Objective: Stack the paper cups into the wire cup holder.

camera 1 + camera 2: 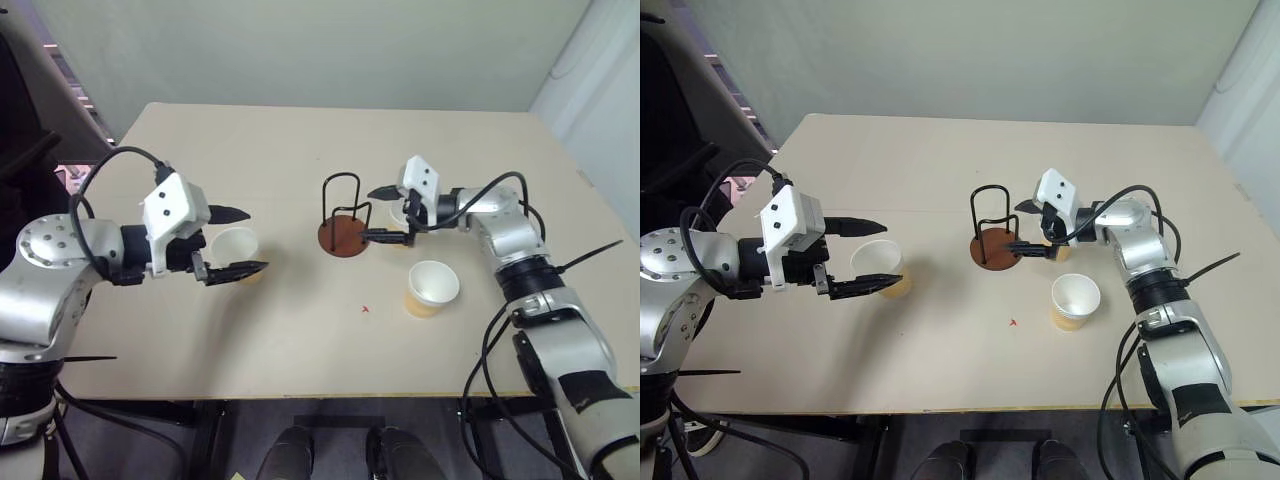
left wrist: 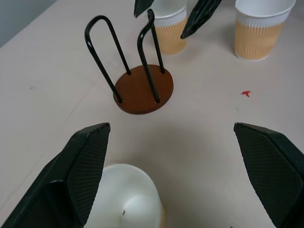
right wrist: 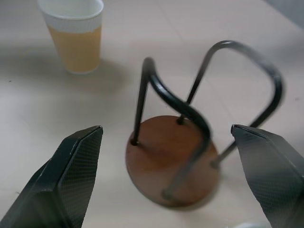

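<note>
The wire cup holder (image 1: 342,218) stands at mid table, black loops on a round brown base. One paper cup (image 1: 232,243) sits upright to its left, between the fingers of my open left gripper (image 1: 255,240); the pads do not press it. My right gripper (image 1: 366,214) is open and points left, its tips just right of the holder. In the right wrist view the holder (image 3: 175,156) lies straight ahead between the fingers. A second cup (image 2: 170,33) stands under that gripper, partly hidden. A third cup (image 1: 431,287) stands upright nearer the front, at the right.
The beige table (image 1: 250,340) has a small red mark (image 1: 365,309) in front of the holder. Its front edge runs close below both arms. A pale wall rises behind the far edge.
</note>
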Robot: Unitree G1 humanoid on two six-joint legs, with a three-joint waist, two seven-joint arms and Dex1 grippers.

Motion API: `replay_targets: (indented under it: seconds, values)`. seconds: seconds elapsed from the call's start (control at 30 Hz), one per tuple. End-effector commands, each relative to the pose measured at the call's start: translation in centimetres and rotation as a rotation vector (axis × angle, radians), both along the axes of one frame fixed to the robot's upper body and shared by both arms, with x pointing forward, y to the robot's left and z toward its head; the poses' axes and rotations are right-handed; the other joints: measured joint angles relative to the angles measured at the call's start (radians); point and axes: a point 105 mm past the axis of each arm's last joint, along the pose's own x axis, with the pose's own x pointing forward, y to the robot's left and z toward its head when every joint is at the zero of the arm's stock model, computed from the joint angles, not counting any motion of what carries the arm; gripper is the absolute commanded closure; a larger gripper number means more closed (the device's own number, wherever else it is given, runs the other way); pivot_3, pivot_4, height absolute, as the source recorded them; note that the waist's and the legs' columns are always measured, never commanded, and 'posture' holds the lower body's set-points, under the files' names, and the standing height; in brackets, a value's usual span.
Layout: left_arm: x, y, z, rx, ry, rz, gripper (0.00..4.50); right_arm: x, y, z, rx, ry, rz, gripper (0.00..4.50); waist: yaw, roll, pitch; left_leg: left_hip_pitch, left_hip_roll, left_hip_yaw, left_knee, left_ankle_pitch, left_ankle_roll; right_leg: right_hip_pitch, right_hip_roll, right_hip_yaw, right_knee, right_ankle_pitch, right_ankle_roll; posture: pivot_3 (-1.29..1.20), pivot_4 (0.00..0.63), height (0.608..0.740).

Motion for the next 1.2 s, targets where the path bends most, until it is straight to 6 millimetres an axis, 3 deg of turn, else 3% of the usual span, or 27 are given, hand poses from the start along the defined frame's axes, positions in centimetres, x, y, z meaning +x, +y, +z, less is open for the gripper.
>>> replay_targets:
  seconds: [0.03, 0.17, 0.47, 0.73, 0.87, 0.97, 1.2]
  values:
    - [-0.7, 0.0, 1.5, 0.009, -0.056, 0.008, 0.01, 0.3, 0.7, 1.2, 0.012, -0.049, 0.023, 0.18, 0.0, 0.0, 0.0, 0.0, 0.0, 0.0, 0.0, 0.0, 0.0, 0.0, 0.0, 0.0, 0.0, 0.0, 0.0, 0.0, 0.15, 0.74]
    - [-1.0, 0.0, 1.7, 0.009, -0.058, 0.014, 0.0, 0.6, 1.1, 1.3, 0.03, -0.049, 0.023, 1.19, 0.0, 0.0, 0.0, 0.001, 0.0, 0.0, 0.0, 0.0, 0.0, 0.0, 0.0, 0.0, 0.001, 0.0, 0.0, 0.0, 0.15, 0.74]
    - [-0.9, -0.3, 1.7, 0.005, -0.057, 0.005, 0.0, 0.3, 1.2, 1.8, 0.052, -0.056, 0.047, 4.44, 0.0, 0.0, 0.0, 0.001, 0.0, 0.0, 0.0, 0.0, 0.0, 0.0, 0.0, 0.0, 0.002, 0.001, -0.002, 0.0, 0.15, 0.74]
    - [-0.4, -0.5, 1.7, 0.009, -0.057, -0.027, 0.0, -1.7, 1.6, 3.9, 0.079, -0.105, 0.125, 4.48, 0.0, 0.0, 0.0, 0.001, 0.0, 0.0, 0.0, 0.001, -0.002, 0.0, 0.0, 0.0, 0.001, 0.001, -0.002, 0.0, 0.15, 0.74]
    - [-1.3, -1.0, 1.1, 0.046, -0.008, -0.11, 0.0, -5.9, 1.8, 4.8, 0.039, -0.123, 0.252, 4.48, 0.004, 0.0, 0.0, 0.0, 0.0, 0.0, 0.0, 0.0, -0.002, 0.0, 0.0, -0.001, 0.0, 0.001, -0.002, 0.0, 0.15, 0.74]
    - [-1.8, -0.3, -0.3, 0.137, 0.049, -0.14, 0.0, -9.4, 1.4, 3.6, -0.02, -0.096, 0.318, 4.48, 0.004, 0.0, 0.0, -0.001, 0.001, 0.0, 0.0, 0.001, -0.002, 0.0, 0.001, -0.001, 0.0, 0.001, -0.002, 0.0, 0.15, 0.74]
    - [-1.5, 0.3, -1.6, 0.203, 0.076, -0.15, 0.0, -12.2, 0.6, 1.3, -0.054, -0.014, 0.297, 4.48, -0.001, -0.001, 0.0, 0.001, 0.001, 0.001, 0.001, 0.001, -0.002, 0.001, 0.001, 0.0, 0.0, 0.001, -0.002, 0.0, 0.15, 0.74]
